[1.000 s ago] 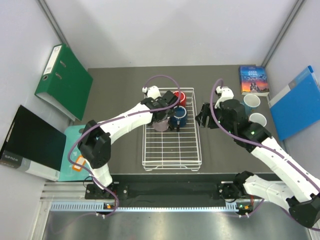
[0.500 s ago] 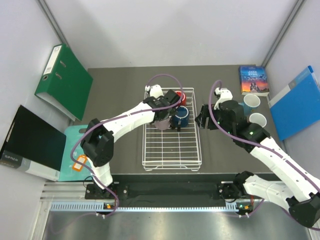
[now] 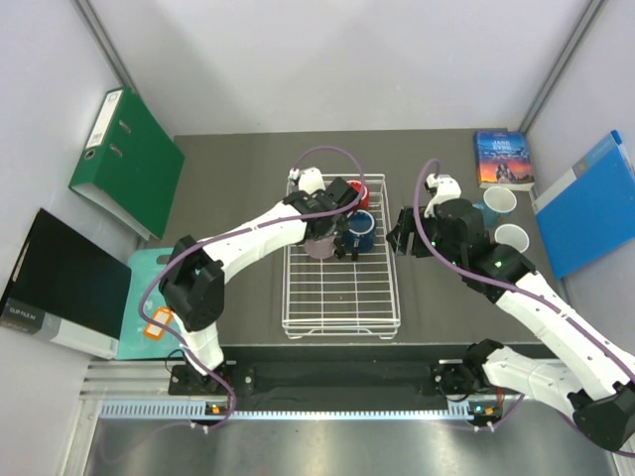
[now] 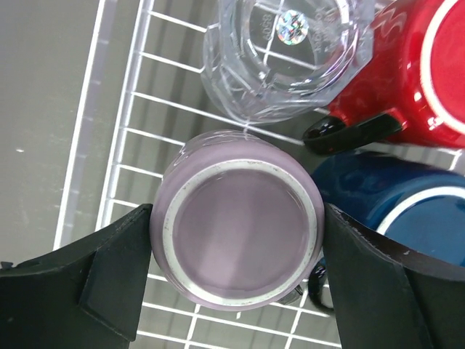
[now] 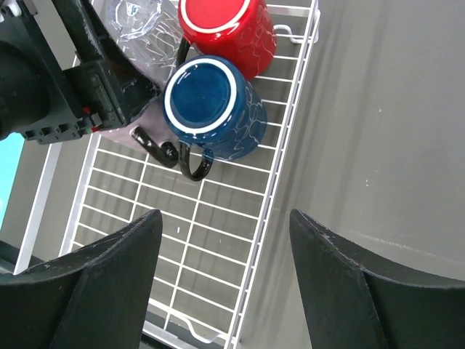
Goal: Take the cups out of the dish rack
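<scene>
The white dish rack [image 3: 342,297] lies mid-table. In it stand an upside-down mauve-pink mug [image 4: 240,225], a clear glass tumbler [image 4: 280,54], a red mug [image 4: 414,80] and a dark blue mug [image 4: 392,193]. My left gripper [image 4: 238,229] straddles the mauve-pink mug with both fingers against its sides; the mug rests on the rack wires. My right gripper [image 5: 225,269] is open and empty, above the rack's right rim [image 5: 265,218], near the dark blue mug [image 5: 211,109] and the red mug [image 5: 225,25]. Two more cups [image 3: 499,201] [image 3: 511,238] stand on the table at the right.
A book [image 3: 503,159] and a blue folder [image 3: 590,203] lie at the far right. A green binder [image 3: 124,159], a black binder [image 3: 60,283] and a teal item [image 3: 149,297] lie at the left. White walls enclose the table.
My left gripper has shifted slightly farther back over the mauve-pink mug. My right gripper has barely moved. The cups stay in place.
</scene>
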Controlling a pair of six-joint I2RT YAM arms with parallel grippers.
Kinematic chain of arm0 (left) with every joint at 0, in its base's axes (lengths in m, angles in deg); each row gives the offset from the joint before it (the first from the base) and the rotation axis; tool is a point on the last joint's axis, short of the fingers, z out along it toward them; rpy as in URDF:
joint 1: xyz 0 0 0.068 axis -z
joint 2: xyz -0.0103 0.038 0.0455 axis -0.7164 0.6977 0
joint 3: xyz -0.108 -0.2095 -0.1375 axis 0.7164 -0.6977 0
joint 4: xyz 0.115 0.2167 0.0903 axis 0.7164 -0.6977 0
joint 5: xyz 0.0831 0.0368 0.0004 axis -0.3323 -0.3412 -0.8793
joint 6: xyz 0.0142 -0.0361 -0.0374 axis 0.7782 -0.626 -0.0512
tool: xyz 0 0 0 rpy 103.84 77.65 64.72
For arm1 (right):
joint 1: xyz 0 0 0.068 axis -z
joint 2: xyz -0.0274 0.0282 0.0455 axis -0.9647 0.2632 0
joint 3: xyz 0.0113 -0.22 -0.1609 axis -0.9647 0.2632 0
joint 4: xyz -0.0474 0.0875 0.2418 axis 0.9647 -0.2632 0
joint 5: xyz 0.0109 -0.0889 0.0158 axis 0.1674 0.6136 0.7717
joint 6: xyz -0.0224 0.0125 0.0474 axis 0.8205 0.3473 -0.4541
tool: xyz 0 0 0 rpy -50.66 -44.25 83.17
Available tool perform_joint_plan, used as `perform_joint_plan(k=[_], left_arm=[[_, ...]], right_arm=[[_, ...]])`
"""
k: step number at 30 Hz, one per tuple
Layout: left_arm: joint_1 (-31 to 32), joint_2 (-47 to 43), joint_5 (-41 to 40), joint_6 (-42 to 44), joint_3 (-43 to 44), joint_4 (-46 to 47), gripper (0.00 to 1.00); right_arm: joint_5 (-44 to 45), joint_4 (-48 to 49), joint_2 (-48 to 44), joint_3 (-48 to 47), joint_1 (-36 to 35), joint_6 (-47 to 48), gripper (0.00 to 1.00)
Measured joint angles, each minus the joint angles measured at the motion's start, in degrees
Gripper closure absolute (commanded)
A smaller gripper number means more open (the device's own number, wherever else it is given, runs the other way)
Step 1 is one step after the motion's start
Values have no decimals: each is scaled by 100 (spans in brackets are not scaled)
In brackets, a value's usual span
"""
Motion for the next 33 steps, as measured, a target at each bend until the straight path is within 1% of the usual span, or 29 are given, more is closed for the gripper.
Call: perform_joint_plan(k=[3, 8, 14, 22, 26, 33], left_arm=[[0, -52, 22, 162, 0, -114, 100], [0, -205, 205, 715, 0, -247, 100], [-26, -713, 507, 1292, 0, -129, 100], [-55, -1237, 909, 1539, 37, 107, 100], [-133, -1698, 1250, 1513, -544, 684, 100], [-422, -2398, 1832, 1344, -1434, 1322, 100]], right_arm=[[-9, 20, 9, 0, 0, 0, 30], [-17, 22, 9, 0, 0, 0, 30], [-31, 24, 9, 0, 0, -7, 29], [-107, 81, 9, 0, 0, -79, 29], [-184, 125, 11, 2, 0, -157, 29], [-330, 356, -4, 101, 0, -310, 29]])
